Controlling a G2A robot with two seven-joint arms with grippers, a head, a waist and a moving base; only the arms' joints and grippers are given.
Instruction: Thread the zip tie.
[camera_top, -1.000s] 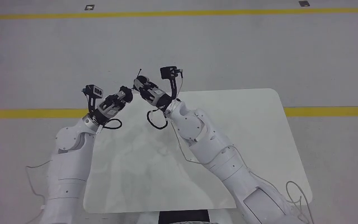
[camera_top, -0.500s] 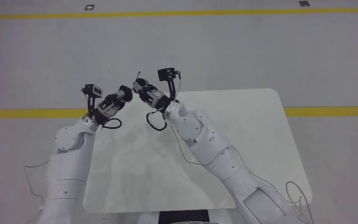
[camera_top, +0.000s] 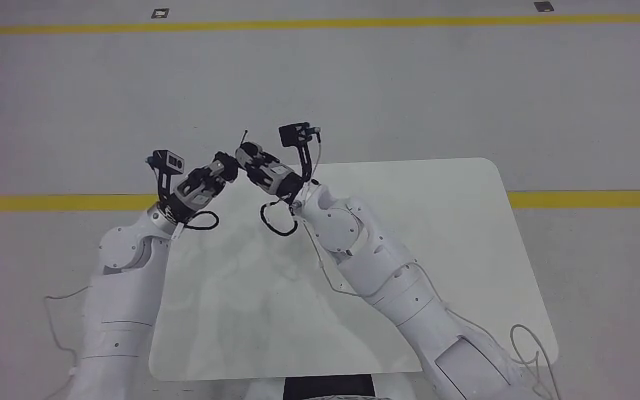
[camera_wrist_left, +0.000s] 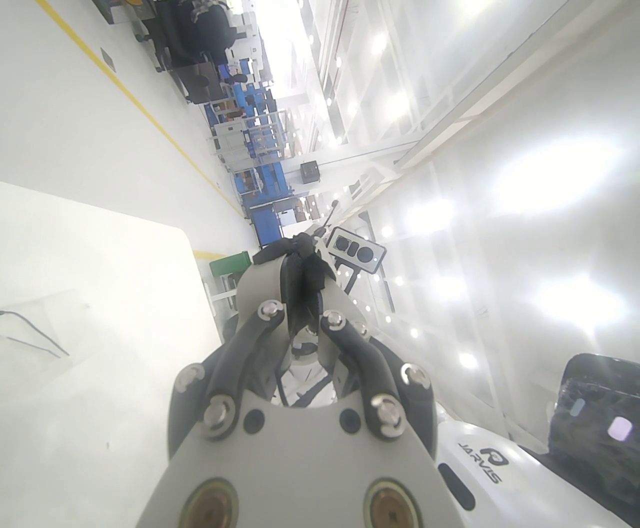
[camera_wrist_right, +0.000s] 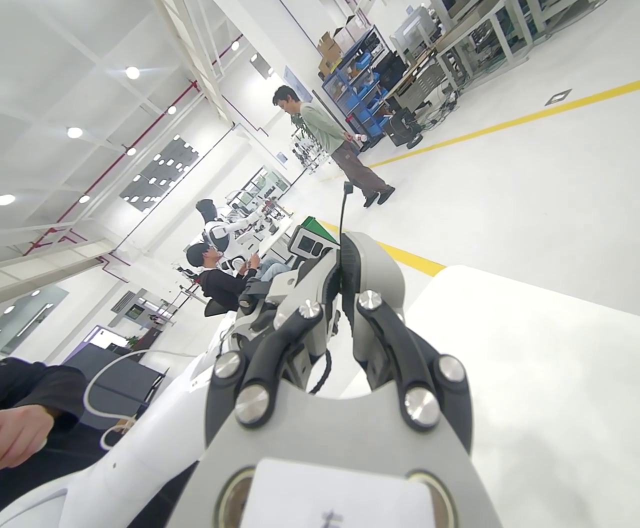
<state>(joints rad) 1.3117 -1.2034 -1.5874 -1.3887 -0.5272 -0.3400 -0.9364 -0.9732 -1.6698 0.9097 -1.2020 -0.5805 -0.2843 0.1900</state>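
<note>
The left gripper (camera_top: 227, 171) sits at the left of the top view, held up over the far left corner of the white table (camera_top: 420, 260) and aimed toward the other arm. In its own wrist view, the left gripper (camera_wrist_left: 300, 248) has its two black pads pressed flat together along their length. The dark tips blend into each other, so I cannot tell whether they nip anything.

Just past those tips the zip tie (camera_wrist_left: 328, 215) shows as a thin black strip slanting away into the air, with a small thickened end.

Next to the right in the top view, the zip tie (camera_top: 243, 137) is a short dark line. It pokes out beyond the table's far edge from the spot where the two grippers meet. The right gripper (camera_top: 247, 155) lies just beside the left one, almost tip to tip with it.

In the right wrist view, the right gripper (camera_wrist_right: 344, 246) has its fingers clamped on the zip tie (camera_wrist_right: 343, 210). The strip stands nearly straight out from between the fingertips. Its free end, with a small block at the top, touches nothing. The left gripper shows close behind the base of the strip, but I cannot tell whether it touches the strip.

Farther right, the table stretches away beneath the right arm. A yellow floor line (camera_top: 570, 199) runs beyond the table's right edge.
</note>
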